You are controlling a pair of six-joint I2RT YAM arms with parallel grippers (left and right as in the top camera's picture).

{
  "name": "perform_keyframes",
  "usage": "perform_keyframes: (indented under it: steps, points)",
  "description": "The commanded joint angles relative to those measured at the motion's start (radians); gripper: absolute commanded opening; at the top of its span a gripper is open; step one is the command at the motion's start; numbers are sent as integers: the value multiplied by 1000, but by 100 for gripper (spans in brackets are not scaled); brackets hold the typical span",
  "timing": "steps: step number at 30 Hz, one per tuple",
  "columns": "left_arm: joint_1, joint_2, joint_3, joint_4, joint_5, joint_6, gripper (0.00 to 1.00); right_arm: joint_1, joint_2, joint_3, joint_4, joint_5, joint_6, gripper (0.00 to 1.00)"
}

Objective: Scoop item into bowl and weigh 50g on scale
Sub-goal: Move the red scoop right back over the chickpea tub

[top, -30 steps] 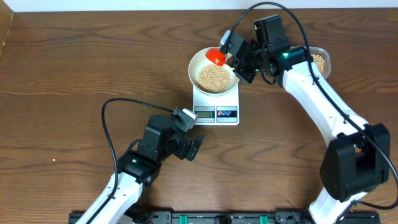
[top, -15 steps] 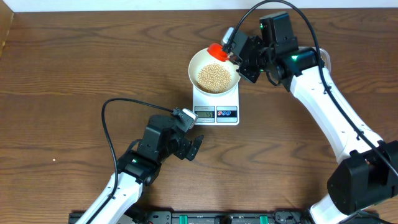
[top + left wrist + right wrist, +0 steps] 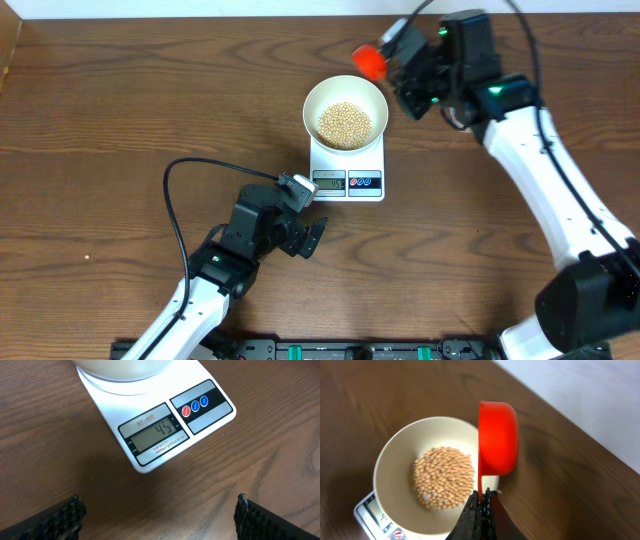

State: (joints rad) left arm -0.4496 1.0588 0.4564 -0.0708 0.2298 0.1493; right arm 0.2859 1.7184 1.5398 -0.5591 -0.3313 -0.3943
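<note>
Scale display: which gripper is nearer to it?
Left. The left gripper sits open just on the near side of the scale display; the right gripper, shut on the red scoop, is beyond the white bowl.

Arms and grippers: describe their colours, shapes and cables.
Both arms have white tubular links and black joint housings. The left arm carries a looping black cable; the right arm shows a small green light. Gripper fingers are black and ribbed.
</note>
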Motion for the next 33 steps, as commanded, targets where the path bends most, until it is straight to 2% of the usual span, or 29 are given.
perform_keyframes:
  steps: [1,8,20,33]
  points:
    - [1,6,2,1,-13,-13,97,-50,-58,16,1,3,112,1]
    - [1,6,2,1,-13,-13,97,-160,-65,16,-32,-64,204,1]
    - [1,6,2,1,-13,-13,97,-354,-27,16,-202,-32,215,1]
    - [1,6,2,1,-13,-13,97,-422,69,16,-236,73,252,1]
